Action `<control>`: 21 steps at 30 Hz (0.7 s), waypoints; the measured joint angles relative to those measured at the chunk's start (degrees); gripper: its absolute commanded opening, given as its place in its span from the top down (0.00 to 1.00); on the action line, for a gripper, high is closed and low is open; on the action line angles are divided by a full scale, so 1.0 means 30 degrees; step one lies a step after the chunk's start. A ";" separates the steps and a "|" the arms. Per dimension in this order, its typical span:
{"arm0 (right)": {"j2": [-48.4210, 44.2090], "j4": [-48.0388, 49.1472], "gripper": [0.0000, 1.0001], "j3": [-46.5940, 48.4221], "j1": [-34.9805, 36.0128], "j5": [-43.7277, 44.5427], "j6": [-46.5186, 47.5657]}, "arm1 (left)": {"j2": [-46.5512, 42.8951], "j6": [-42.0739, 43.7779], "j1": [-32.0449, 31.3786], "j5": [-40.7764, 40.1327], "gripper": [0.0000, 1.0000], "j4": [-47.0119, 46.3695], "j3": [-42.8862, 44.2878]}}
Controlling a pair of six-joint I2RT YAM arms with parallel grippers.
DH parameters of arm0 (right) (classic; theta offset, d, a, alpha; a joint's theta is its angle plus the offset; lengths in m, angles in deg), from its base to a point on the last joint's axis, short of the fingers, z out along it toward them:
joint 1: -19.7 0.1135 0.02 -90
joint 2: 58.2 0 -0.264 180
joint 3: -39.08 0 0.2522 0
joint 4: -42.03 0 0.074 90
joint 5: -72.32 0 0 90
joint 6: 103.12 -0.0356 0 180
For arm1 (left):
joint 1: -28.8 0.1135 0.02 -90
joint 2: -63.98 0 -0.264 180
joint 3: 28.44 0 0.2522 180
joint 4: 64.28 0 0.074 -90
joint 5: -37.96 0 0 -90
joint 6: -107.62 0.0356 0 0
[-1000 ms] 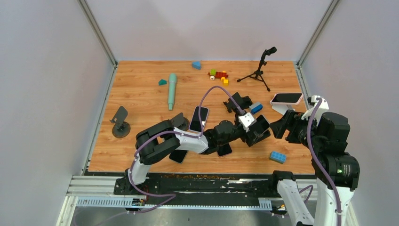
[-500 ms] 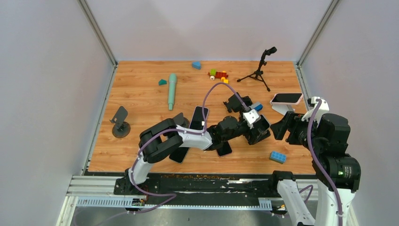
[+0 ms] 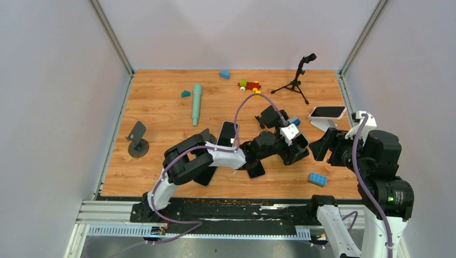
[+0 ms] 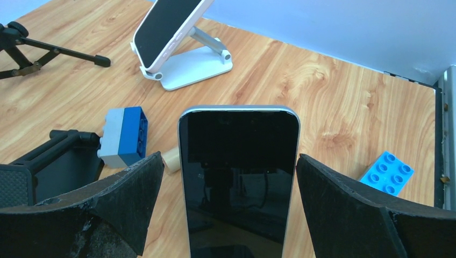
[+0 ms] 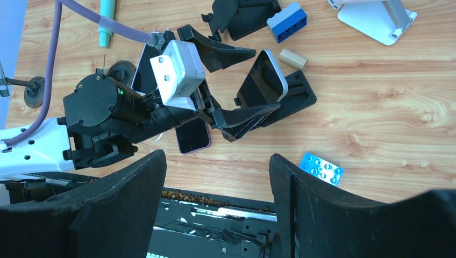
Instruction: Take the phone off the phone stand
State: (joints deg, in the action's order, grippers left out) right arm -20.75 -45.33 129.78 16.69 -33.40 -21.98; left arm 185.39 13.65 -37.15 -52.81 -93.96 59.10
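Currently, item one: phone (image 4: 238,177) — glossy black slab with rounded corners, propped on its matte black stand (image 5: 299,94) on the wood-grain table (image 4: 344,107). I have the left pincer (image 4: 228,164) spread wide, flanking its edges for a side grip, gripping nothing; right pincer (image 5: 216,161) part-open, empty

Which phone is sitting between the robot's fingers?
The phone propped on the black stand, with the open left gripper on either side. Another phone leans on the white stand; the other phones lie flat.
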 measured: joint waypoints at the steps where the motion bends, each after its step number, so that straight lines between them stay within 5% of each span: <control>1: 0.0000 0.0000 0.29 0.0000 0.0000 0.0000 0.0000 | 0.0080 -0.0007 0.0000 -0.0022 0.00 0.0029 0.0095; 21: 0.0000 -0.0007 0.29 -0.0211 0.0080 -0.0211 -0.0007 | 0.0933 -0.0095 -0.0007 -0.1275 0.03 0.2149 0.1865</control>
State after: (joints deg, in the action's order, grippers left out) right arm -20.75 -45.35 129.15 16.93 -34.04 -22.01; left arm 188.18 13.36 -37.17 -56.64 -87.51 64.69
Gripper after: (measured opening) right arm 0.709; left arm 0.993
